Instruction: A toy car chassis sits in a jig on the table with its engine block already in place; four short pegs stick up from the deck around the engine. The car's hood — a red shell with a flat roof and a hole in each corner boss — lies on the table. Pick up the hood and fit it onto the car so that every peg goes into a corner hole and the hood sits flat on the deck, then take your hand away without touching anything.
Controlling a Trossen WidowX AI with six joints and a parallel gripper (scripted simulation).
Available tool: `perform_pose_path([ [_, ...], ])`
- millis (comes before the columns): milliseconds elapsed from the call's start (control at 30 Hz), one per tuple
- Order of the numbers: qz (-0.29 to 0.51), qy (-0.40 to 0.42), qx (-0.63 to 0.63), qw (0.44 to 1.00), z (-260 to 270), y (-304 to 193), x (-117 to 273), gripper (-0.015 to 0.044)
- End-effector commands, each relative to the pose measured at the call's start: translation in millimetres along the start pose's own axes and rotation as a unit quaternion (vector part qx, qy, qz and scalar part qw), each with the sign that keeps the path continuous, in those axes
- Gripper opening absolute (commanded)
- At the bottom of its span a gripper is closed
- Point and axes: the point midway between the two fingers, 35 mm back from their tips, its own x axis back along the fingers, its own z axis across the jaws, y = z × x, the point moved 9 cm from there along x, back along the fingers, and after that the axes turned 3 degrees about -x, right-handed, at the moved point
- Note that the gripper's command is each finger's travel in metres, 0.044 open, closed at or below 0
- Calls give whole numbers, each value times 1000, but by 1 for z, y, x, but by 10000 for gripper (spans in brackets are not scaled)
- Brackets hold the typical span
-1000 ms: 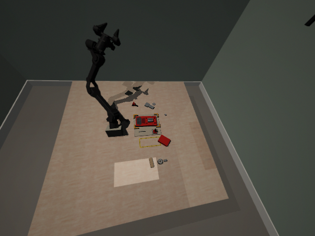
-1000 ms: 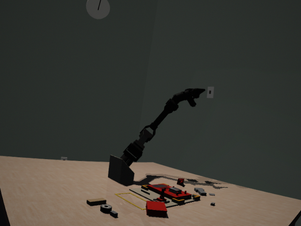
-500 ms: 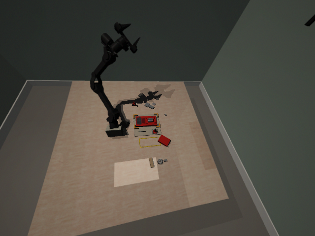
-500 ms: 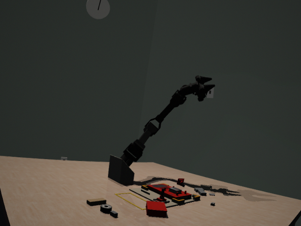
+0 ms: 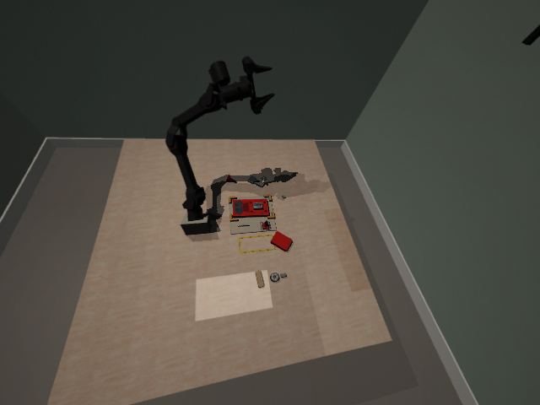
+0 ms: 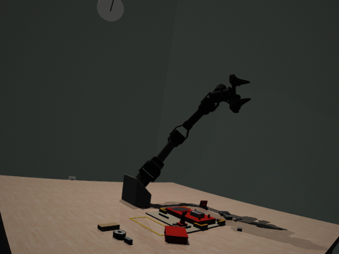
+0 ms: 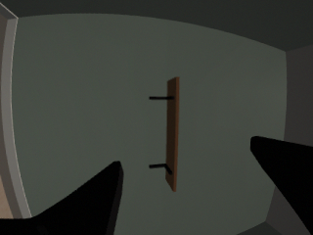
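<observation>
The red hood (image 5: 281, 241) (image 6: 176, 234) lies on the table, roof up and turned at an angle, beside a corner of the yellow outline. The red chassis (image 5: 250, 213) (image 6: 171, 210) sits in the jig (image 5: 235, 229) (image 6: 193, 230) between orange-marked corners. The grey engine block (image 5: 257, 205) (image 6: 197, 213) is on its deck, with small pegs around it. My gripper (image 5: 272, 81) (image 6: 250, 90) (image 7: 188, 156) is open and empty, high above the table and pointing sideways, far from the hood. The wrist view shows only walls and a shelf between the fingers, not the hood or car.
A small red and black stand (image 5: 266, 225) (image 6: 182, 223) is on the jig's plate near the hood. A tan block (image 5: 260, 278) (image 6: 108, 226), a grey ring (image 5: 274, 277) (image 6: 119, 234) and a small dark block (image 6: 127, 240) lie nearby. Small red and grey parts lie behind the jig.
</observation>
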Motion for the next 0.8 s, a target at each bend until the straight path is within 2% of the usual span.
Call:
perform_pose_path([
  [0, 36, 44, -66, 996, 16, -29, -24, 440],
  [200, 106, 118, -173, 972, 53, -82, -58, 440],
  [433, 199, 193, -286, 917, 105, -144, -87, 440],
  [767, 336, 283, -452, 776, 196, -218, -105, 440],
])
